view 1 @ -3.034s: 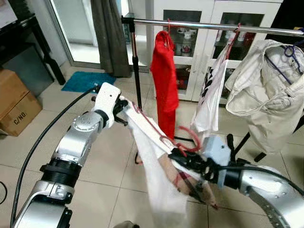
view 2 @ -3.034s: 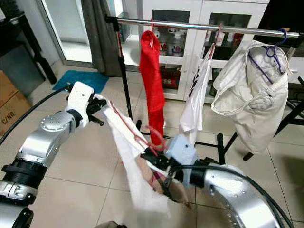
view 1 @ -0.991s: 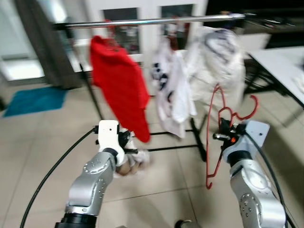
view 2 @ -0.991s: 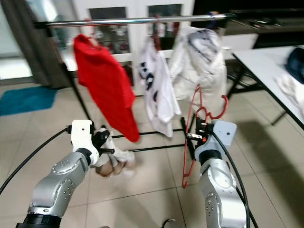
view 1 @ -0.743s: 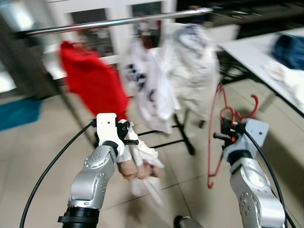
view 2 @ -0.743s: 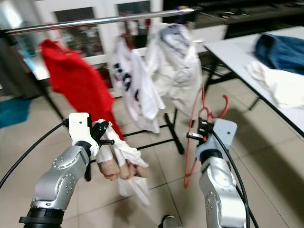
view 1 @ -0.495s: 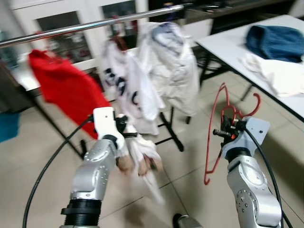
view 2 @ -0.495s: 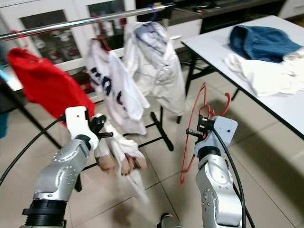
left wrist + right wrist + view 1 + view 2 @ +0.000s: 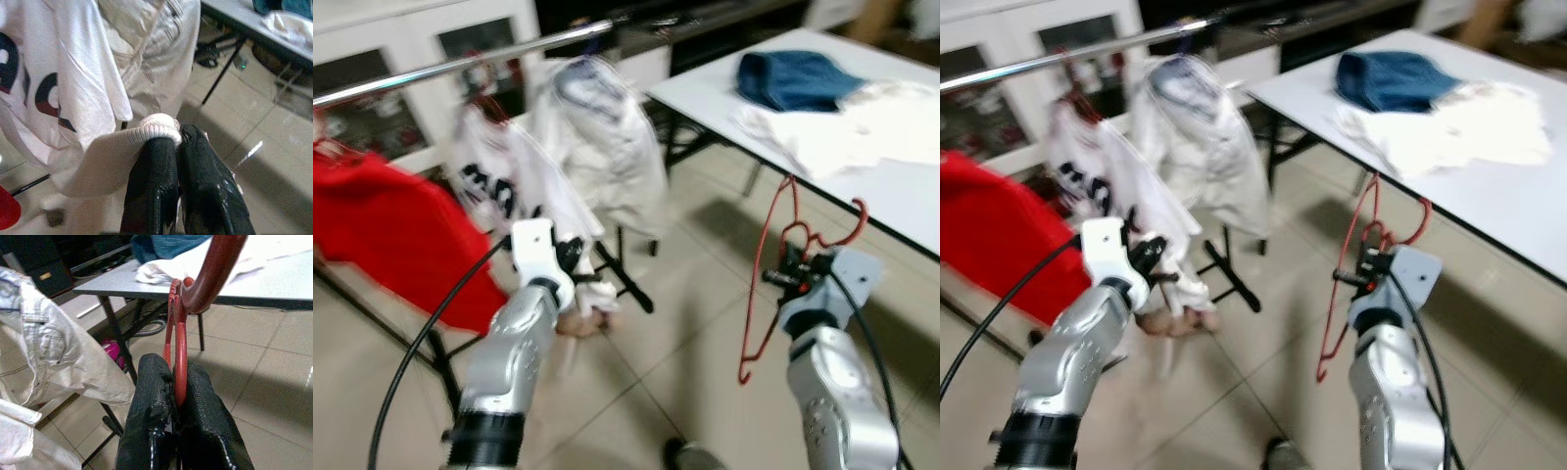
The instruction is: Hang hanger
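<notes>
The thin red wire hanger (image 9: 773,279), judged light, stiff and apt to swivel, is pinched just below its hook by the right gripper (image 9: 179,382), a sound hold.

A rail (image 9: 460,64) runs across the upper left of the frame, with three garments (image 9: 597,157) hanging below it side by side. The table (image 9: 911,206) fills the upper right, with folded clothes (image 9: 793,78) lying on it. At centre left the left gripper (image 9: 582,269) sits before the hanging garments, a cloth (image 9: 117,152) in its jaws. At lower right the right gripper (image 9: 783,277) sits before the table edge, the hanger (image 9: 769,264) rising above and dropping below it.
</notes>
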{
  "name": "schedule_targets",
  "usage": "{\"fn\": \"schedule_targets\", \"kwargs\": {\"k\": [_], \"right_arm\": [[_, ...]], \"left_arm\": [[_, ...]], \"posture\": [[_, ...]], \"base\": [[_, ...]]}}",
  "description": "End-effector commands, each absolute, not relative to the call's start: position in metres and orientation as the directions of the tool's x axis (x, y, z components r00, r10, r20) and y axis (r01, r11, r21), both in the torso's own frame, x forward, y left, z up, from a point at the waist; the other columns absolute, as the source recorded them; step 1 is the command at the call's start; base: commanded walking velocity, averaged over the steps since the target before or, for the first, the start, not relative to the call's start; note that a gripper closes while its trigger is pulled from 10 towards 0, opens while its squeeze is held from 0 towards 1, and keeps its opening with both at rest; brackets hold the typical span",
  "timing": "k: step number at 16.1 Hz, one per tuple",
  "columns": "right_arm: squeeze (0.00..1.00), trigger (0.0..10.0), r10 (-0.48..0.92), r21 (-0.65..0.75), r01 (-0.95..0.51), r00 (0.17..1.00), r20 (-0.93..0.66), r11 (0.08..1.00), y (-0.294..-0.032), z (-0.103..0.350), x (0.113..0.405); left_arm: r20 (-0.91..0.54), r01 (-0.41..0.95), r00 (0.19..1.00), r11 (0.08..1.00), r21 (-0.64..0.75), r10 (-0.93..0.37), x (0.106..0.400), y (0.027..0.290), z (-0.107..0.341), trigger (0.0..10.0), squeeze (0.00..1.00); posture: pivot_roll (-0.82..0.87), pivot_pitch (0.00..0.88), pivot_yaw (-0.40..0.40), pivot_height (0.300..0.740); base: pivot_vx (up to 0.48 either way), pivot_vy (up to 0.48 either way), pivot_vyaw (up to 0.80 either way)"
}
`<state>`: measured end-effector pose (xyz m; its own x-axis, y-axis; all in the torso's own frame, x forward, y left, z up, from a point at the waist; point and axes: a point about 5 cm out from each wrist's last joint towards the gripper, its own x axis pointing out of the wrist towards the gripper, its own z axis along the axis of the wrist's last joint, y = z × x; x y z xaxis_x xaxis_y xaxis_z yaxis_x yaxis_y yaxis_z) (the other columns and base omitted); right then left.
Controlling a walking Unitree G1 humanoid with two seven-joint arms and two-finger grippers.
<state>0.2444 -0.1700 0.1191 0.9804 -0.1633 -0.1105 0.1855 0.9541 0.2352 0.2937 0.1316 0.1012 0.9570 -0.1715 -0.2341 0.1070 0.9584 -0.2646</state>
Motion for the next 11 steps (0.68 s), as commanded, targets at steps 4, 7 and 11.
{"fn": "schedule_targets", "kwargs": {"k": [4,7,11], "right_arm": [[0.0,10.0,-0.161,0.223,0.178,0.982,-0.095,0.958,-0.1703,0.1221,0.2454],[0.0,10.0,-0.162,0.21,0.179,0.982,-0.096,0.961,-0.1698,0.1225,0.2468],[0.0,10.0,-0.166,0.237,0.181,0.983,-0.08,0.954,-0.1708,0.1238,0.2472]], "left_arm": [[-0.178,0.143,0.965,0.955,-0.261,-0.193,0.2941,0.1291,0.1117,10.0,0.0],[-0.182,0.134,0.965,0.954,-0.268,-0.187,0.2942,0.1308,0.1116,10.0,0.0],[-0.174,0.16,0.956,0.917,-0.365,-0.236,0.2925,0.1272,0.1102,10.0,0.0]], "posture": [[-0.13,0.0,0.082,0.74],[-0.13,0.0,0.08,0.74],[-0.13,0.0,0.083,0.74]], "base": [[0.0,0.0,-0.8],[0.0,0.0,-0.8],[0.0,0.0,-0.8]]}}
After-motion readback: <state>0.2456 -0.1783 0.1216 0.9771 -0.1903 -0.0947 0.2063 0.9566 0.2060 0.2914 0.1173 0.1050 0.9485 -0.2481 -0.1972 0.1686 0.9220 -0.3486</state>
